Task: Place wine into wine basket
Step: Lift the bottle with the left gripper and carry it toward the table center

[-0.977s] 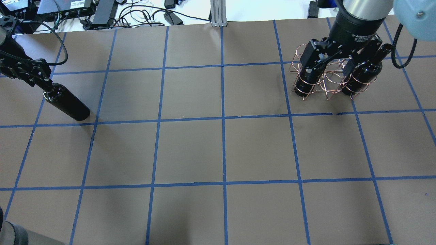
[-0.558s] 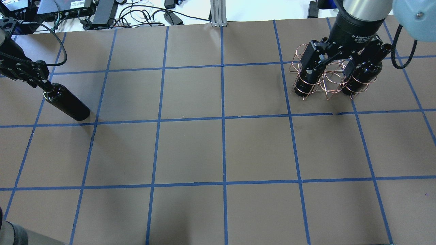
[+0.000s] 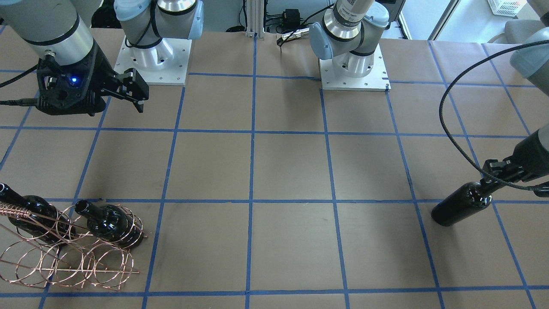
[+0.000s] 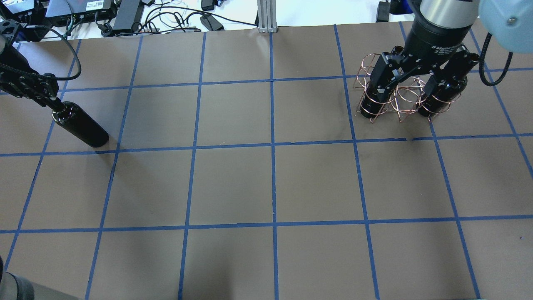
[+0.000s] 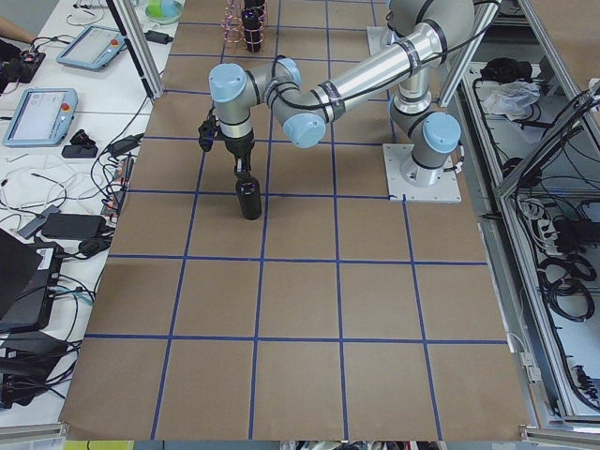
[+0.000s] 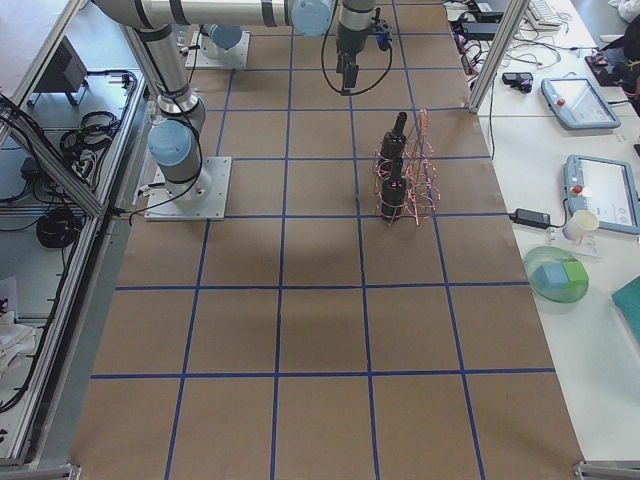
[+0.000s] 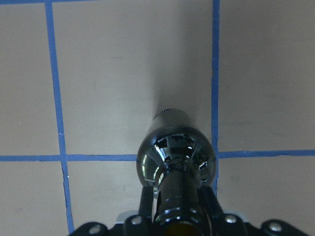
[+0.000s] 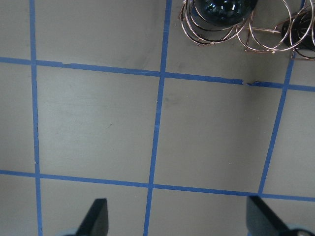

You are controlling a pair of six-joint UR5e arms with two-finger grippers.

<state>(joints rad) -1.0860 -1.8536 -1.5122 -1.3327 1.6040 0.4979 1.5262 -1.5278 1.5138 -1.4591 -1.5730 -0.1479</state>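
Observation:
A dark glossy wine bottle point(image 4: 81, 127) stands upright at the table's left side, and my left gripper point(image 4: 52, 102) is shut on its neck. The left wrist view looks down on the bottle's shoulders point(image 7: 174, 152) between the fingers point(image 7: 142, 206). I cannot tell whether its base touches the table. The copper wire wine basket point(image 4: 399, 100) stands at the far right with two dark bottles point(image 4: 370, 100) point(image 4: 441, 93) in its rings. My right gripper point(image 4: 406, 85) hangs open beside the basket, holding nothing. Its fingers point(image 8: 96, 216) show at the bottom of the right wrist view.
Blue tape lines divide the brown table point(image 4: 270, 183) into squares. Cables and power boxes point(image 4: 125, 12) lie beyond the far edge. Both arm bases point(image 3: 351, 64) are bolted near the robot's side. Tablets and a green bowl point(image 6: 555, 275) sit on a side bench.
My right gripper has drifted a little toward the near edge beside the basket, still open. The left gripper and its bottle have shifted very slightly.

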